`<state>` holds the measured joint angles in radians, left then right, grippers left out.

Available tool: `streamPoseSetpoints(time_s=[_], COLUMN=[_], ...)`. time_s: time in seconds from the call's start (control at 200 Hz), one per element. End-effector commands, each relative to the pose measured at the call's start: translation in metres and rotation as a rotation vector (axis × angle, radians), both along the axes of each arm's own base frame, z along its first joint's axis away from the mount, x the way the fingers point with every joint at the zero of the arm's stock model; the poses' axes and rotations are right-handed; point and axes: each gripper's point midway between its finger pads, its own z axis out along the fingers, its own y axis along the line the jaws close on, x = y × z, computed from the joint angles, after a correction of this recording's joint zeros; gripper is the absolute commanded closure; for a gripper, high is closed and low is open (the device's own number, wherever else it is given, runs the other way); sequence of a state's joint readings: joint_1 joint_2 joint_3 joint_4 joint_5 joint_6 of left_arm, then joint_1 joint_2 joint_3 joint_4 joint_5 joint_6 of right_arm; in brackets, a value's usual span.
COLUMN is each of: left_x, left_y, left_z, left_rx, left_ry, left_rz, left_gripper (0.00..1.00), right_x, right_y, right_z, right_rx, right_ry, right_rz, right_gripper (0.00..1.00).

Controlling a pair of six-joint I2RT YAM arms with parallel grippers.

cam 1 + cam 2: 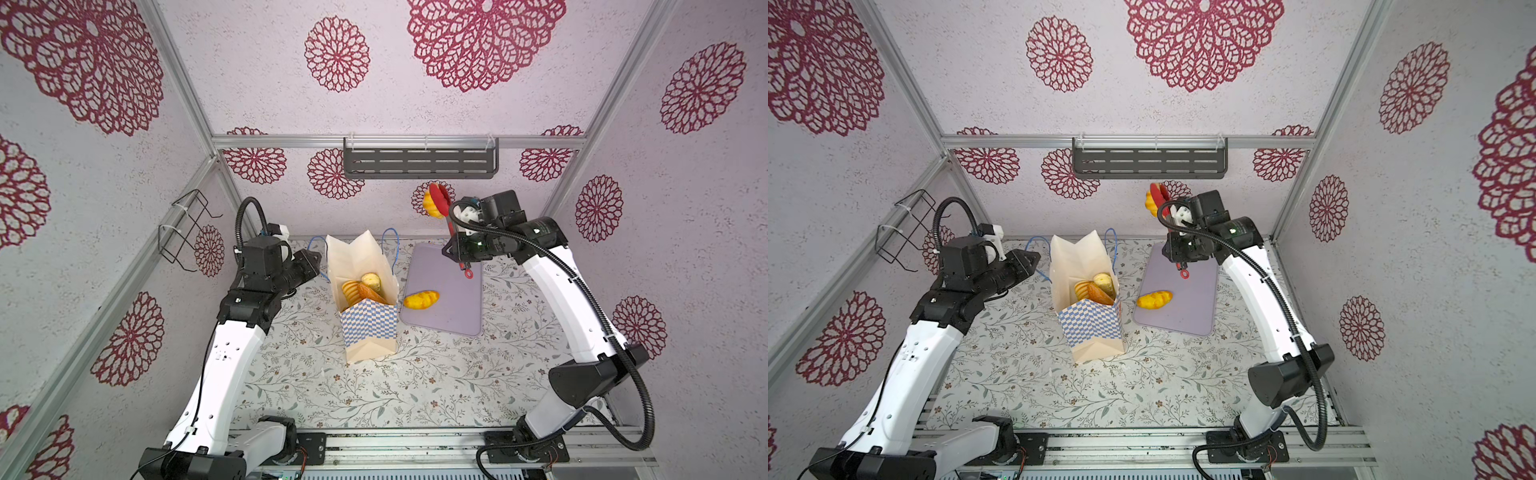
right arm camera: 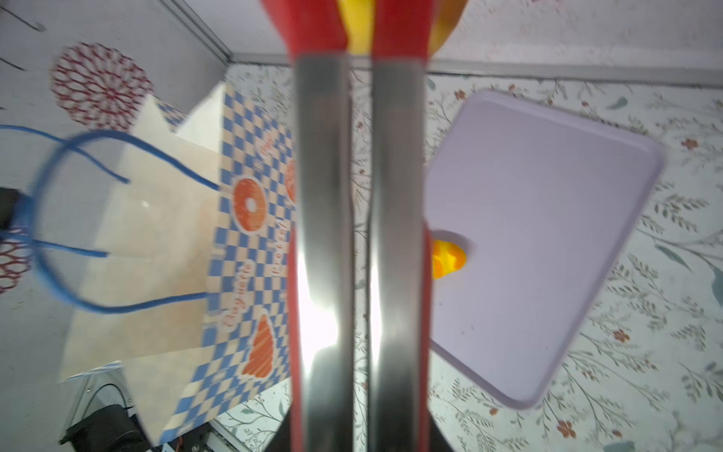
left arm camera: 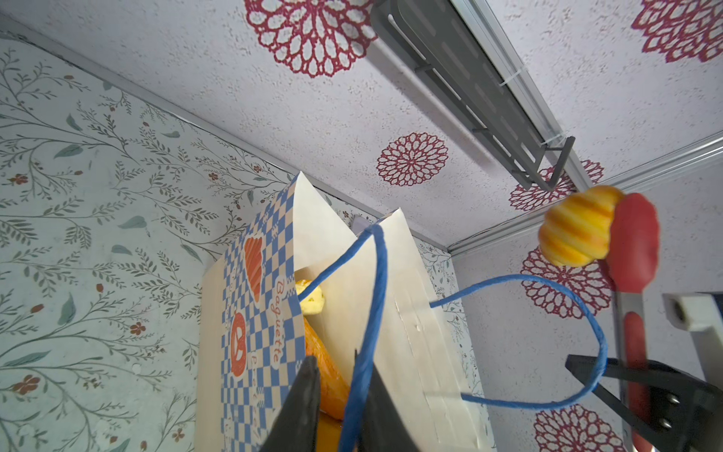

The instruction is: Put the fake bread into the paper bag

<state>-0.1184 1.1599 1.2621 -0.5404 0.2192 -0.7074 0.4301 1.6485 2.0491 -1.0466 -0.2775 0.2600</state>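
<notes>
Right gripper (image 1: 459, 254) clamped red tongs (image 1: 440, 198) pinching a bun (image 1: 429, 206) aloft; the paper bag (image 1: 368, 328) mouth lay left and nearer. Left gripper (image 3: 336, 364) pinched its blue handle (image 3: 377, 281).

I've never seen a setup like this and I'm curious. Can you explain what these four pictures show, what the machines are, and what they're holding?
These are two white-and-black robot arms working at a table covered in floral cloth. Two pictures look down on the whole scene from overhead, side by side. The other two come from a camera on each arm's wrist.

On the table stand a tall cream paper bag with blue chequered print and a flat lilac tray. Several glossy toy loaves sit inside the bag, and one golden loaf lies on the tray.

The left pincer appears to pinch the bag's blue cord handle. The right pincer is shut on red-tipped metal tongs, which hold a ridged yellow-orange bun up in the air.
</notes>
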Motion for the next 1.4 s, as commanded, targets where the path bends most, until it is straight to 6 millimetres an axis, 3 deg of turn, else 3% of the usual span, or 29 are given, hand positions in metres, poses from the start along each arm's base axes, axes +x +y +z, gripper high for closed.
streamPoseSetpoints(time_s=[0.0,0.16,0.36,0.68,0.836,1.096,1.301,1.396], left_x=[-0.001,0.000,-0.001,0.000,-0.002,-0.005,-0.003,-0.002], left_y=[0.005,0.005,0.006,0.006,0.004,0.006,0.004,0.003], left_z=[0.014,0.014,0.016,0.015,0.016,0.017,0.015,0.015], left_rx=[-0.004,-0.004,-0.001,-0.008,-0.015,-0.013,-0.014,-0.013], left_ry=[-0.029,-0.025,-0.022,-0.017,-0.017,-0.022,-0.015,-0.016], left_rz=[0.018,0.020,0.026,0.029,0.023,0.031,0.022,0.018], left_gripper=[0.84,0.92,0.98,0.99,0.97,0.93,0.92,0.91], right_x=[-0.026,-0.059,-0.093,-0.120,-0.123,-0.118,-0.115,-0.112], right_y=[0.032,0.070,0.107,0.110,0.111,0.116,0.118,0.113], right_z=[0.064,0.076,0.045,-0.010,-0.024,-0.018,-0.009,0.006], right_rx=[0.152,0.192,0.150,0.058,0.024,0.029,0.044,0.052], right_ry=[-0.154,-0.167,-0.087,0.039,0.054,0.035,0.007,-0.038], right_rz=[0.137,0.283,0.392,0.411,0.413,0.418,0.407,0.382], right_gripper=[0.90,0.90,0.91,0.88,0.74,0.55,0.53,0.54])
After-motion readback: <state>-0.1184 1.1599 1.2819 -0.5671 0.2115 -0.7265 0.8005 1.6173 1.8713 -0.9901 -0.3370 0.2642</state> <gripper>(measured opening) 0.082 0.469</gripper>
